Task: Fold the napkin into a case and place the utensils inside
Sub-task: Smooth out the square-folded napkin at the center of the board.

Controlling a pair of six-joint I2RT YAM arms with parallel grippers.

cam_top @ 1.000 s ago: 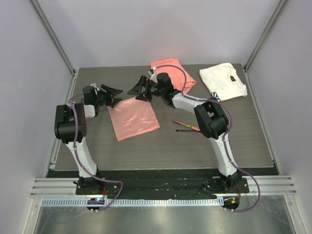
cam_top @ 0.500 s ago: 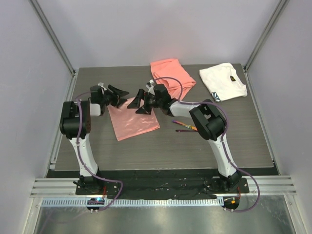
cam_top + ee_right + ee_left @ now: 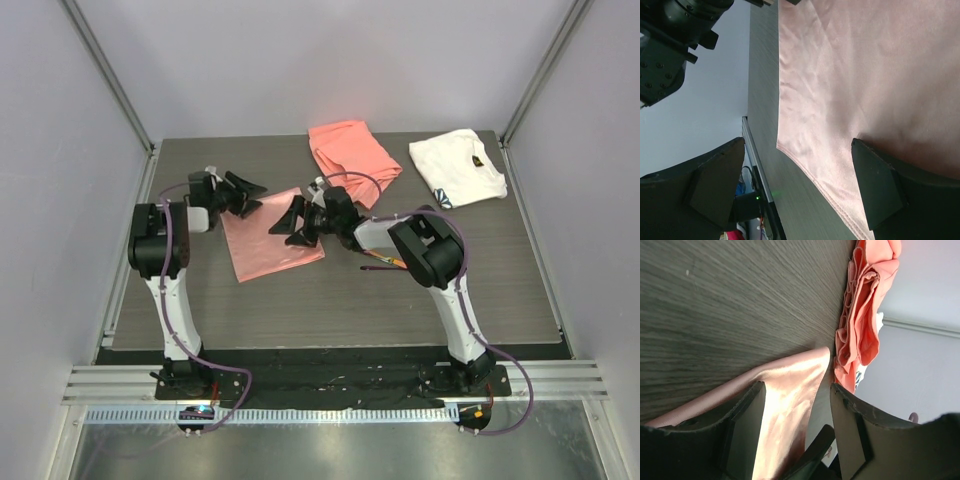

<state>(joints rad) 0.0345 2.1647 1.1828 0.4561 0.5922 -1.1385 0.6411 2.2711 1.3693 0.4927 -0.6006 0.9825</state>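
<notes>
The glossy pale-pink napkin (image 3: 268, 245) lies flat and unfolded on the dark table. My left gripper (image 3: 246, 194) is open at its far left corner; in the left wrist view the napkin (image 3: 790, 390) lies between and below the open fingers (image 3: 747, 425). My right gripper (image 3: 293, 222) is open just above the napkin's middle; the right wrist view shows the cloth (image 3: 855, 75) spread under the open gripper (image 3: 799, 141). One orange-yellow and one dark utensil (image 3: 380, 263) lie right of the napkin, partly hidden by my right arm. No folded case is in view.
A thicker coral-orange cloth (image 3: 352, 150) lies crumpled at the back centre and also shows in the left wrist view (image 3: 865, 315). A white cloth with a dark mark (image 3: 458, 168) lies at the back right. The left arm's body (image 3: 670, 50) shows in the right wrist view.
My right gripper has come down and nearer, from the napkin's far edge to over its middle. My left gripper has shifted right to the napkin's far left corner.
</notes>
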